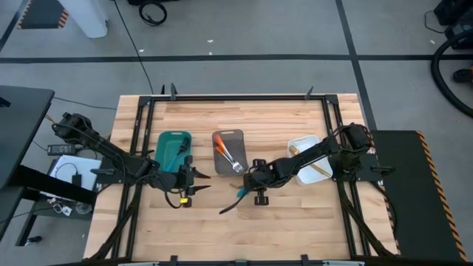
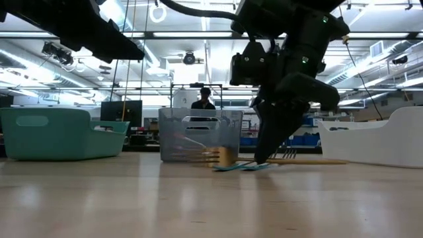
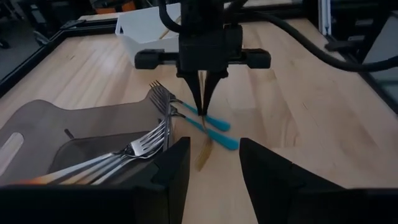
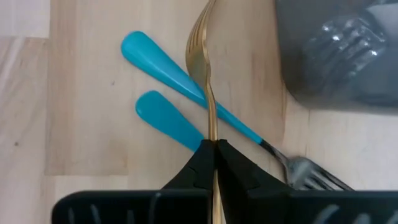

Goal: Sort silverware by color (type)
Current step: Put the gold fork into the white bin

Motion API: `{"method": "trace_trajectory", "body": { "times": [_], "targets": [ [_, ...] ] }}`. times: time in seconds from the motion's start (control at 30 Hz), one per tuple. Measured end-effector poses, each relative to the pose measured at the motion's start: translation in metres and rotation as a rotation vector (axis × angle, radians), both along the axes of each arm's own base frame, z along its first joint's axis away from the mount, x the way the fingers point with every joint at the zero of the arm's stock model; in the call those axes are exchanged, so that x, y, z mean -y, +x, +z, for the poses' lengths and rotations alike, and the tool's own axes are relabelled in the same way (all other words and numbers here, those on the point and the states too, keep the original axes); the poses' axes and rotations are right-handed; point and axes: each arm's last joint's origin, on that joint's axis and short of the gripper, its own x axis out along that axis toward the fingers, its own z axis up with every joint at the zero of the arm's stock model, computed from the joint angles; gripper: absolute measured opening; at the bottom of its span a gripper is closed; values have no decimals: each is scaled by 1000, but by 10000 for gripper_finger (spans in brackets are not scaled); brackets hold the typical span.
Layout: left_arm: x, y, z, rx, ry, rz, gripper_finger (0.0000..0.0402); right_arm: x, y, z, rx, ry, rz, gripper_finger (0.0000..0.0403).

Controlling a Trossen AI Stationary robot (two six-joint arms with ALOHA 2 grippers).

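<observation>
A gold fork (image 4: pixel 200 56) lies across two blue-handled utensils (image 4: pixel 163 61) (image 4: pixel 166 117) on the wood table, just in front of the grey tray (image 1: pixel 229 139). My right gripper (image 4: pixel 214 144) points down at it and is shut on it. The grey tray holds several orange-handled forks (image 3: pixel 140 148), whose tines rest on its rim. Left of them my left gripper (image 1: pixel 198 182) hovers open and nearly level, beside the teal tray (image 1: pixel 174 140), which holds blue-handled pieces. My right gripper pinches the gold fork's stem (image 4: pixel 212 127) just behind the tines, between its two fingertips. The fingers come steeply from above and lie across the fork, which is turned on its edge. Its tine end (image 2: pixel 215 157) stands slightly off the table, over the blue handles.
A white tray (image 1: pixel 301 144) with gold utensils stands to the right of the grey one. A black frame (image 1: pixel 236 97) runs round the table. Bare wood lies toward the near edge. A person (image 2: pixel 203 98) stands in the room beyond the table.
</observation>
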Motion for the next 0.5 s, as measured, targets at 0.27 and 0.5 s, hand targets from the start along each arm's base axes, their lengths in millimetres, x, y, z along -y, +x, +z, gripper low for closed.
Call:
{"method": "trace_trajectory", "body": {
  "times": [0.27, 0.5],
  "targets": [
    [-1, 2, 3, 43, -95, 51, 149, -1, -5, 7, -30, 27, -16, 12],
    [-1, 2, 3, 44, -95, 51, 149, -2, -8, 17, -110, 13, -32, 9]
  ]
}}
